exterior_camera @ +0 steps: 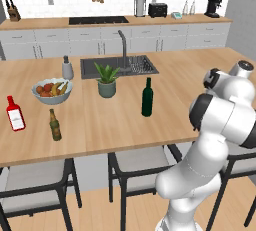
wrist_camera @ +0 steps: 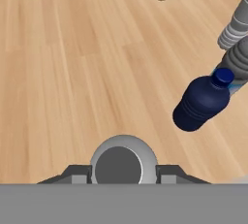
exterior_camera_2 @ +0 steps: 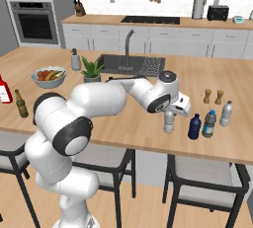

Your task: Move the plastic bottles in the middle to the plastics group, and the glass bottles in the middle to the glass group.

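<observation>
Now the tool (wrist_camera: 123, 172) brackets the clear greyish bottle (exterior_camera_2: 169, 122), fingers beside its cap.

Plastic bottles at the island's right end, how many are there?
4: a grey-capped bottle under the arm, a dark blue bottle beside it, a blue-capped bottle and a grey bottle farthest right.

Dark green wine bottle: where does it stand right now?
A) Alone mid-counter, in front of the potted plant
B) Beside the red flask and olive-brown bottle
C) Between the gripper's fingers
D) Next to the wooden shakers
A: the dark green wine bottle stands alone on the counter, just in front of the potted plant.
</observation>
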